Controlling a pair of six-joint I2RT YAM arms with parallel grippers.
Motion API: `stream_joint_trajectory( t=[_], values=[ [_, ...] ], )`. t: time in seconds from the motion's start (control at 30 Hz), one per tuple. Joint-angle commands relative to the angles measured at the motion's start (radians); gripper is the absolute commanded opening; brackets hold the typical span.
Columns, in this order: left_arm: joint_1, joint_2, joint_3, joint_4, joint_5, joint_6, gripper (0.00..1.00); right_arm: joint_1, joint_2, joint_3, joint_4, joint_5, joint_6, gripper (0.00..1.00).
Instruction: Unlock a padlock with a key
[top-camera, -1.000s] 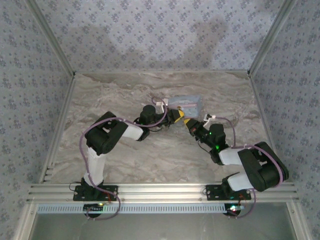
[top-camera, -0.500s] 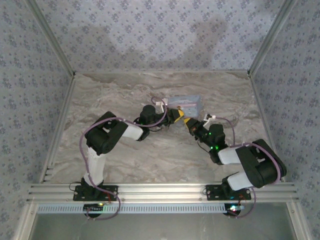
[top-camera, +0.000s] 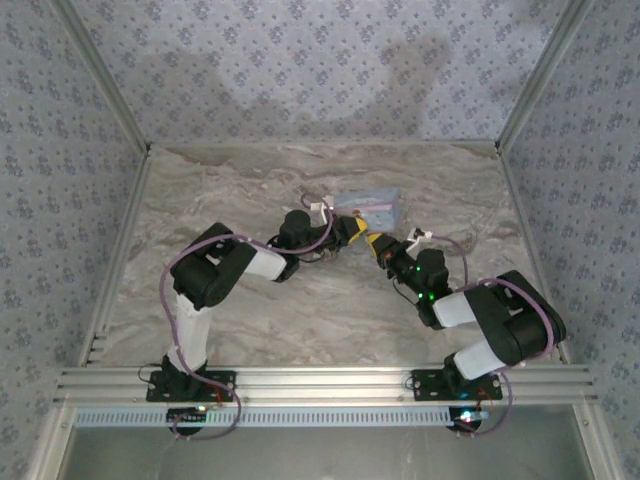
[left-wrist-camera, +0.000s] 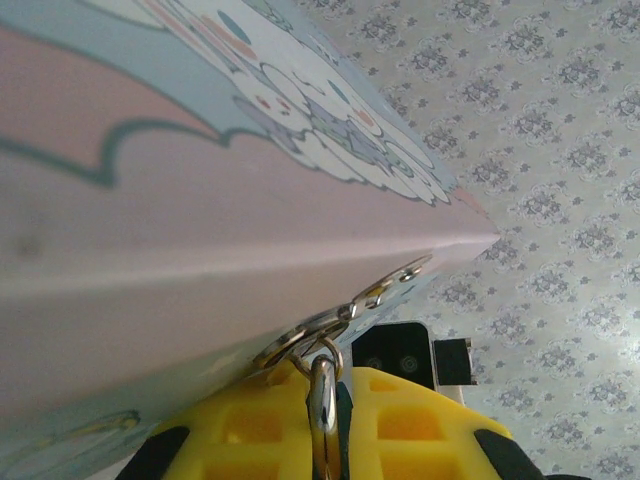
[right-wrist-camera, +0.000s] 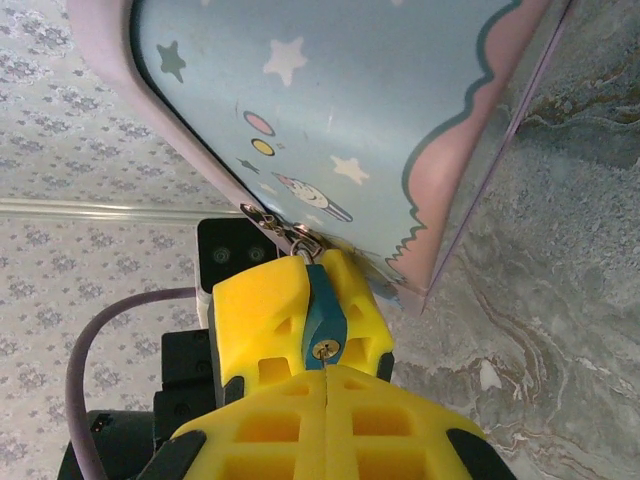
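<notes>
The padlock, a small dark blue body with a brass keyhole, hangs by its silver shackle from the hasp of a pastel cartoon tin. My left gripper is shut on the padlock, its yellow fingers on either side of the body. My right gripper is shut just below the keyhole. A thin sliver of the key runs from between its fingertips up to the keyhole, and the rest of the key is hidden. In the top view the left gripper and right gripper meet at the tin's front.
The tin lies on the marble-patterned table towards the back middle. Patterned walls close in the left, right and far sides. An aluminium rail runs along the near edge by the arm bases.
The right arm's elbow and forearm have shifted a little to the left. Both grippers have stayed together at the padlock, and the left arm has not moved.
</notes>
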Motion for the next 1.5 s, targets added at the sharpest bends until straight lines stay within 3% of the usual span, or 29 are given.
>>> stream_joint_trajectory(
  t=[0.0, 0.9, 1.47],
  values=[
    [-0.030, -0.001, 0.015, 0.122, 0.103, 0.002, 0.00, 0.013, 0.013, 0.026, 0.043, 0.054, 0.013, 0.00],
    [-0.051, -0.002, -0.002, 0.123, 0.118, -0.007, 0.00, 0.012, 0.065, 0.106, 0.006, 0.099, -0.050, 0.00],
    [-0.057, 0.001, 0.005, 0.128, 0.130, -0.015, 0.00, 0.045, 0.044, 0.142, -0.067, 0.103, -0.221, 0.00]
  ],
)
